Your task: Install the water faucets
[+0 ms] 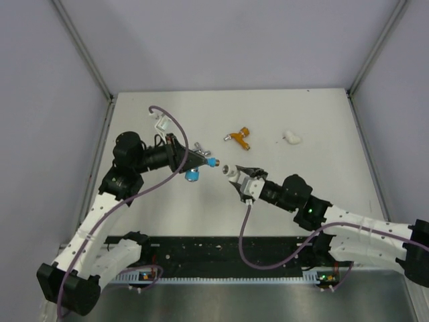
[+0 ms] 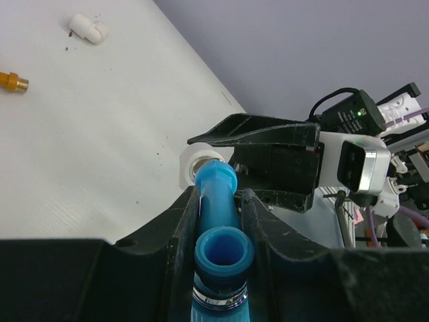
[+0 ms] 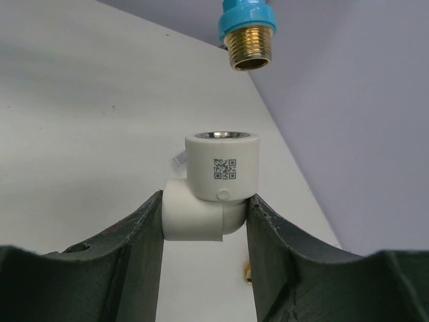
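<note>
My left gripper [image 1: 203,162] is shut on the blue faucet [image 1: 212,162] and holds it above the table, threaded end pointing right. In the left wrist view the faucet [image 2: 224,251] sits between the fingers. My right gripper [image 1: 236,176] is shut on a white elbow fitting [image 1: 230,170], open socket facing the faucet. In the right wrist view the elbow [image 3: 214,184] is just below the faucet's brass thread [image 3: 248,54], with a small gap between them. The orange faucet [image 1: 238,137] lies on the table behind. The silver faucet [image 1: 199,146] lies just behind the left gripper.
A second white elbow fitting [image 1: 292,137] lies at the back right, also in the left wrist view [image 2: 88,28]. Grey walls close the table on three sides. A black rail [image 1: 221,251] runs along the near edge between the arm bases.
</note>
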`<state>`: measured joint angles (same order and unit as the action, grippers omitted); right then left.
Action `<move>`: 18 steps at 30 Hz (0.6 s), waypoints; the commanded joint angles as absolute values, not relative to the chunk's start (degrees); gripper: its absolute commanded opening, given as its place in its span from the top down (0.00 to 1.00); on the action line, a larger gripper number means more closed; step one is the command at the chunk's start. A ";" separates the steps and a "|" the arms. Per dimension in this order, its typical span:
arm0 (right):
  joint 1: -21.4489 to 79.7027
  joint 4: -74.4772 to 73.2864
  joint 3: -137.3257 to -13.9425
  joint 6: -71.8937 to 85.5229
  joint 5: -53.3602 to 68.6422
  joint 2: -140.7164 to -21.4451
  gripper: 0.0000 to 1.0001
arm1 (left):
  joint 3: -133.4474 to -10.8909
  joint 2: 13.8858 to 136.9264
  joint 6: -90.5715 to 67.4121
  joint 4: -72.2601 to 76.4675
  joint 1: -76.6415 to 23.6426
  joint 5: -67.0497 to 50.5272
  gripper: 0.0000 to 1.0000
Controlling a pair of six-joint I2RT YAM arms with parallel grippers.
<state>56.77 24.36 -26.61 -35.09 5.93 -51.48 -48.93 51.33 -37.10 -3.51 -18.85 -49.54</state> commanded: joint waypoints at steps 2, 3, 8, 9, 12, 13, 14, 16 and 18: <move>60.37 36.64 -27.51 -47.18 -3.23 -54.84 1.00 | -53.17 51.85 -37.70 -5.45 -18.72 -48.87 1.00; 61.25 39.43 -26.81 -49.02 -5.86 -55.63 1.00 | -53.09 52.03 -38.23 -5.45 -18.81 -48.26 1.00; 63.28 51.82 -25.06 -54.48 -12.30 -59.76 1.00 | -52.56 52.03 -39.11 -5.45 -19.77 -45.80 1.00; 63.46 53.16 -24.79 -55.54 -12.22 -60.11 1.00 | -52.47 51.86 -39.20 -5.62 -20.04 -45.10 1.00; 63.81 55.10 -24.61 -56.95 -12.30 -60.91 1.00 | -52.29 51.85 -40.07 -5.10 -20.74 -43.86 1.00; 64.16 55.80 -24.44 -57.56 -12.48 -61.26 1.00 | -52.29 51.86 -40.51 -4.75 -21.00 -43.68 1.00; 64.42 56.59 -24.35 -58.44 -12.74 -61.78 1.00 | -52.38 52.03 -40.60 -4.31 -21.44 -43.42 1.00; 65.04 57.21 -24.35 -60.37 -13.27 -62.23 1.00 | -52.65 52.21 -40.87 -4.22 -21.97 -42.28 1.00; 65.30 58.44 -24.43 -61.08 -13.71 -63.19 1.00 | -52.56 52.21 -41.57 -3.52 -22.15 -41.58 1.00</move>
